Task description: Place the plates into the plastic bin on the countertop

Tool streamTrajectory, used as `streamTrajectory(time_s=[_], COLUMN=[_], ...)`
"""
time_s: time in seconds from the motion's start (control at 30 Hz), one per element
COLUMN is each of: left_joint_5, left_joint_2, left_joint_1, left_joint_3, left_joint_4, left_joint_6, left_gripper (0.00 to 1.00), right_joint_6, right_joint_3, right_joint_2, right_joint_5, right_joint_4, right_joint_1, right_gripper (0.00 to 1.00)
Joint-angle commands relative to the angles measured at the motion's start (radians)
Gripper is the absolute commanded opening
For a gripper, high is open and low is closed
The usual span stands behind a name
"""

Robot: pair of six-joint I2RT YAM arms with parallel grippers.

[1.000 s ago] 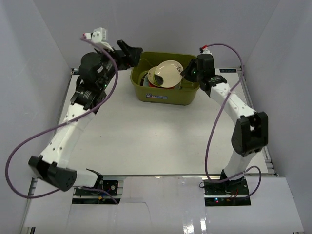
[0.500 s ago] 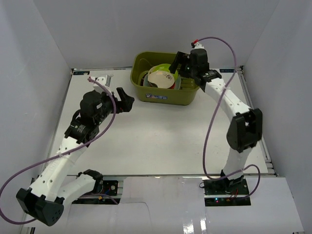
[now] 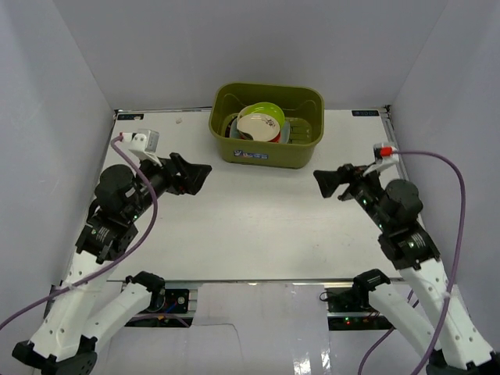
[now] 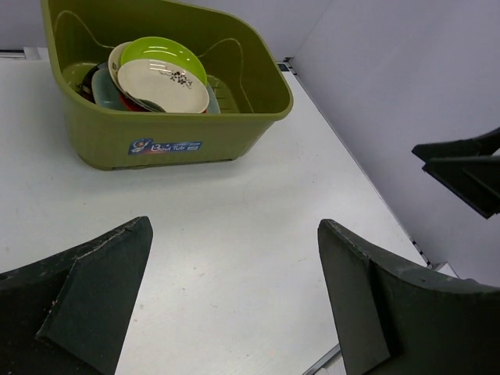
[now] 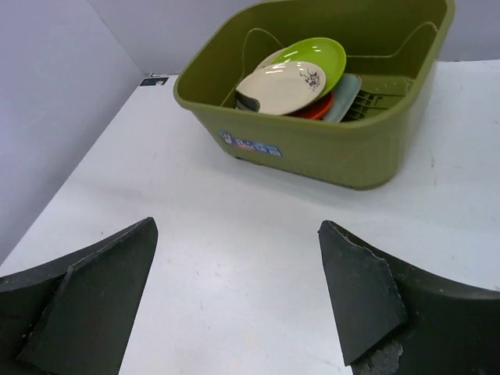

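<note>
The olive-green plastic bin (image 3: 301,153) stands at the back middle of the white countertop (image 3: 250,226). Inside it lie stacked plates: a beige one with a small dark print (image 3: 257,126) on top, a lime green one (image 3: 269,112) behind it, and an orange edge (image 5: 316,108) and a pale grey one (image 5: 344,86) beneath. My left gripper (image 3: 197,178) hovers open over the countertop, left of and nearer than the bin. My right gripper (image 3: 326,181) hovers open to the bin's near right. Nothing sits between either pair of fingers.
White walls close in the countertop on the left, back and right. A blue-white label (image 4: 166,146) marks the bin's near wall. In the left wrist view, the right gripper's dark fingers (image 4: 467,168) show at the far right edge.
The right gripper opened and let go of the beige plate, which now lies on top in the bin. Both arms drew back from the bin toward the near side.
</note>
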Motion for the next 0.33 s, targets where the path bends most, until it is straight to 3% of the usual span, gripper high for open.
streamTrajectory(time_s=[0.0, 0.2, 0.3], left_joint_5=[-0.025, -0.085, -0.090], left_joint_2=[-0.090, -0.191, -0.198], left_joint_1=[0.003, 0.003, 0.004], left_joint_3=[-0.007, -0.073, -0.063], left_joint_4=[-0.061, -0.098, -0.116], left_joint_6=[-0.005, -0.028, -0.046], left_gripper=[0.98, 0.98, 0.98], right_joint_6=[-0.057, -0.029, -0.020], right_joint_3=[-0.098, -0.248, -0.230], right_joint_2=[-0.222, -0.481, -0.483], right_joint_5=[0.011, 0.023, 0.023], right_joint_4=[-0.110, -0.064, -0.038], right_joint_1=[0.002, 0.002, 0.002], right_gripper=[0.90, 0.90, 0.90])
